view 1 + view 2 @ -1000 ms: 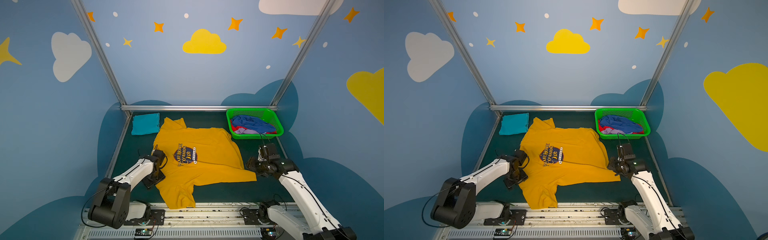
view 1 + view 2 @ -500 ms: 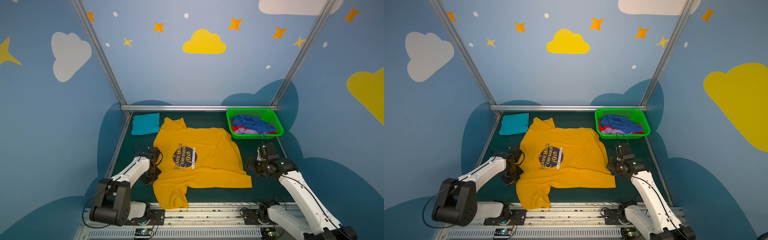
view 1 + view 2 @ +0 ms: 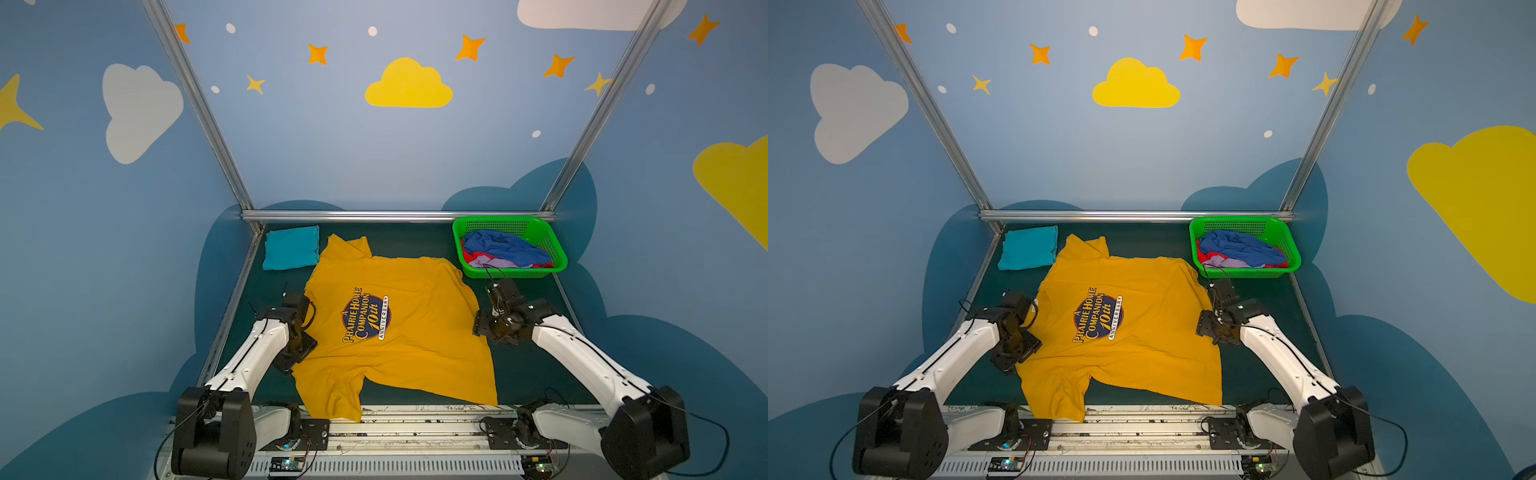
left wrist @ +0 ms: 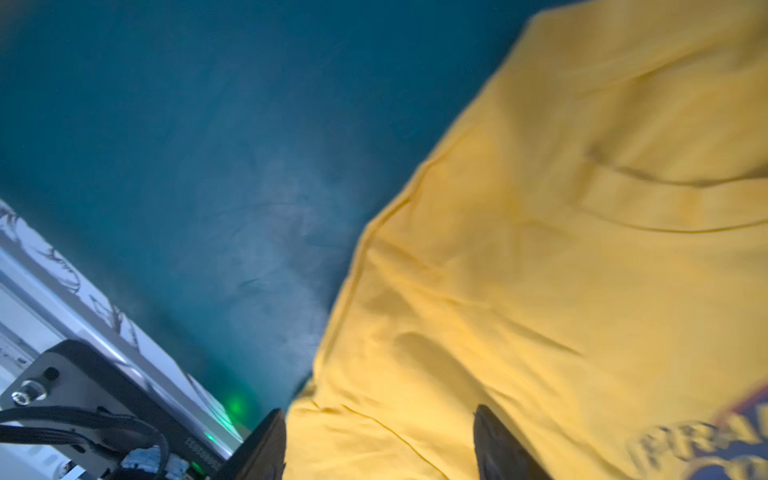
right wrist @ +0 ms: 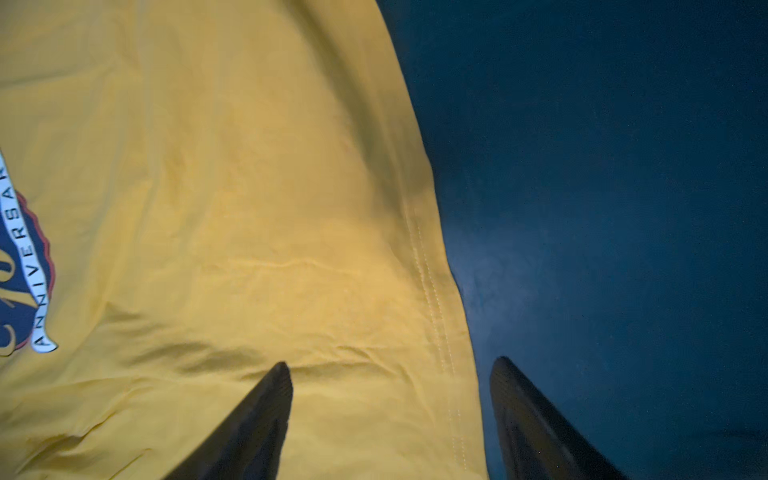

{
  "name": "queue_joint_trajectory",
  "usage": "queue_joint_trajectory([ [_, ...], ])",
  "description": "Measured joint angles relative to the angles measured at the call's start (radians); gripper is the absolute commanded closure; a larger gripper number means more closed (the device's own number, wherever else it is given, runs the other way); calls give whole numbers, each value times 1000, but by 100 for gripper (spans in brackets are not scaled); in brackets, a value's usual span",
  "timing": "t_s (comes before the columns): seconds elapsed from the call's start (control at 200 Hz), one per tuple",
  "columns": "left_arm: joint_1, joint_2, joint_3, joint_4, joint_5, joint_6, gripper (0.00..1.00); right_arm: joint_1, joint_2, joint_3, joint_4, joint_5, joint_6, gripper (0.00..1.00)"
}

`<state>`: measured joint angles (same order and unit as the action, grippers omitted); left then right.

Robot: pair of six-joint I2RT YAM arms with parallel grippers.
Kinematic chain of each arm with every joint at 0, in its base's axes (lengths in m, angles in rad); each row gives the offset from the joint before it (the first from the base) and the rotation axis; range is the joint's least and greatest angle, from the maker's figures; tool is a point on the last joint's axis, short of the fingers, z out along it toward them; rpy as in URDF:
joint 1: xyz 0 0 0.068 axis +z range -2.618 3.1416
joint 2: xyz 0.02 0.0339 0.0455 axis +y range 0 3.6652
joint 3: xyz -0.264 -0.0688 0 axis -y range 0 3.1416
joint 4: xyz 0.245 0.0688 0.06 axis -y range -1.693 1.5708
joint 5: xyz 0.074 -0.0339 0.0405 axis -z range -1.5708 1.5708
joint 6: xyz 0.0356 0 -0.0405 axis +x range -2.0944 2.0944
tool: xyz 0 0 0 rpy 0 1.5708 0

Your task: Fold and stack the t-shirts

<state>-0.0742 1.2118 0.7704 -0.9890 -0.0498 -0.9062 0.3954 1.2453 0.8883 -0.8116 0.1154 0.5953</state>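
A mustard-yellow t-shirt [image 3: 415,340] [image 3: 1142,345] lies spread flat in mid-table with its navy print up. A folded teal t-shirt [image 3: 291,248] [image 3: 1029,248] rests at the back left. Blue [image 3: 498,245], red [image 3: 471,256] and lavender [image 3: 492,262] t-shirts are heaped in the basket. My left gripper [image 3: 297,353] [image 3: 1017,353] [image 4: 379,415] hangs open over the yellow shirt's left edge. My right gripper [image 3: 484,328] [image 3: 1208,328] [image 5: 394,363] is open and straddles the stitched hem, one finger over cloth, the other over table.
A green perforated basket [image 3: 511,273] [image 3: 1246,273] stands at the back right corner. Metal frame posts and a rail bound the dark green table [image 3: 532,374]. The yellow shirt's near sleeve overhangs the front rail [image 3: 415,415].
The yellow shirt has been pulled flatter, and its near hem corner has swung toward the front rail. Both grippers stand wider open than before and grip no cloth.
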Motion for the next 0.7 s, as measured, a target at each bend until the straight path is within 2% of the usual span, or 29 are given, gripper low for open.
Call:
queue_joint_trajectory([
  [0.055,-2,0,53,8,0,10,31,0,57,39,15,9,-18,38],
  [0.08,-5,1,76,13,-1,11,34,0,86,60,22,11,-24,52],
  [0.115,-9,6,112,19,-2,13,37,0,128,94,24,18,-32,76],
  [0.12,-9,6,112,19,-2,13,37,0,128,94,24,18,-32,76],
  [0.14,-14,13,138,21,-4,19,38,0,163,126,23,22,-39,90],
  [0.165,-22,27,165,27,-8,20,39,0,204,164,19,26,-47,100],
  [0.24,-51,98,263,43,-20,34,41,1,317,272,16,35,-63,100],
  [0.366,-90,273,415,79,-41,63,27,10,484,444,1,46,-95,100],
  [0.406,-101,352,480,88,-54,72,24,17,529,494,-6,54,-104,90],
  [0.466,-108,448,551,96,-69,84,24,28,587,561,-18,64,-112,84],
  [0.701,-116,724,752,110,-96,116,23,17,822,826,-61,98,-152,83],
])
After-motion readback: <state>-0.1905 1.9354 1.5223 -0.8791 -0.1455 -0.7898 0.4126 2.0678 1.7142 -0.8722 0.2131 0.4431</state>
